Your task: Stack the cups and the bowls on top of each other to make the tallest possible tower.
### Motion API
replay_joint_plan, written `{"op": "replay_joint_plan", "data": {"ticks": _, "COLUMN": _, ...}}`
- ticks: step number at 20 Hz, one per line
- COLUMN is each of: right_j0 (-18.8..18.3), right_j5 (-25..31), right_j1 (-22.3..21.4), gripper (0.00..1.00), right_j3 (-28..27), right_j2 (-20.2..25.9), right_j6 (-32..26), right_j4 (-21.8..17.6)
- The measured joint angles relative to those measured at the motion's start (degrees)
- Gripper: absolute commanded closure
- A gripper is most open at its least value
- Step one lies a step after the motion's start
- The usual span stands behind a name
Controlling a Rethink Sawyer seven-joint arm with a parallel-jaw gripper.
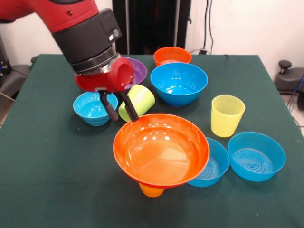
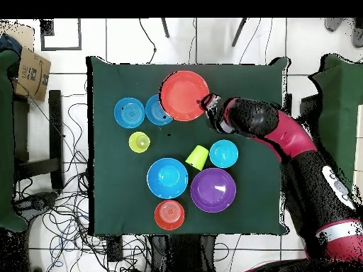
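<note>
Fingers (image 1: 122, 110) at orange bowl (image 1: 161, 149) rim

From my station I can only pick out markings on the cardboard box (image 2: 32, 72) beside the desk (image 2: 113, 205): printing that looks like "AE", too small to be sure. Nothing else legible.

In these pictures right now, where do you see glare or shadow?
Front view: glare streaks shine inside the large orange bowl and the large blue bowl; soft shadows lie beneath them. Overhead view: flat, even light, hardly any glare.
</note>
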Motion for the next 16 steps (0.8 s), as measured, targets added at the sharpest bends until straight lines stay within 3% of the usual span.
{"op": "replay_joint_plan", "data": {"ticks": 5, "right_j0": 4.7, "right_j5": 5.9, "right_j1": -3.1, "gripper": 0.00, "right_j3": -0.1, "right_j2": -4.1, "right_j6": 0.0, "right_j4": -1.4}}
{"op": "replay_joint_plan", "data": {"ticks": 11, "right_j0": 15.0, "right_j5": 16.6, "right_j1": -7.8, "gripper": 0.00, "right_j3": -0.2, "right_j2": -12.2, "right_j6": 0.0, "right_j4": -6.7}}
{"op": "replay_joint_plan", "data": {"ticks": 16, "right_j0": 22.0, "right_j5": 21.2, "right_j1": -9.1, "gripper": 0.00, "right_j3": -1.3, "right_j2": -18.4, "right_j6": 0.6, "right_j4": -10.8}}
